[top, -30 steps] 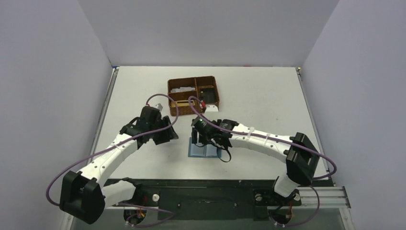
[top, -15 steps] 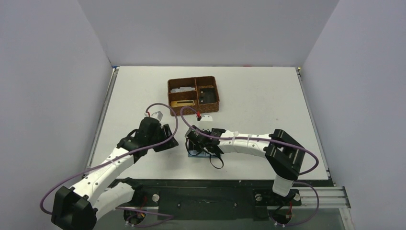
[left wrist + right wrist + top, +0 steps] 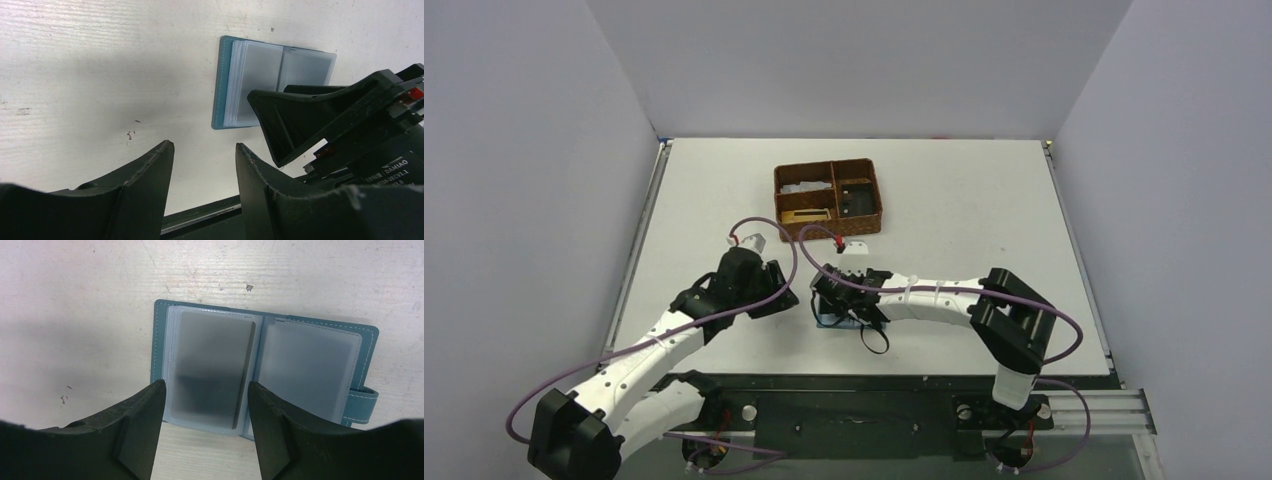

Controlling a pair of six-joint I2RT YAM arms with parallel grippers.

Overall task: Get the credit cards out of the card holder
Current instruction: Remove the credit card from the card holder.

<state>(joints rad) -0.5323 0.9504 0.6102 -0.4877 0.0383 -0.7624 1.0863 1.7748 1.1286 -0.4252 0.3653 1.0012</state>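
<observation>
**Top view.** The holder lies open on the table near its front edge, mostly hidden under the right gripper. The left gripper hangs just beside it. The basket stands well apart behind.

**Left wrist.** The left gripper is spread and empty over bare table, just short of the holder.

**Right wrist.** The right gripper is spread, straddling the left sleeve and pinching nothing. A dark card shows through the frosted plastic. A tab sits at the right edge.

**Handling, judged.** The holder looks light and soft, and likely to slide unless pinned. The card looks thin, stiff and slick, and snug in its sleeve. It should be taken by its exposed edge at the sleeve mouth; which side that is cannot be told.
</observation>
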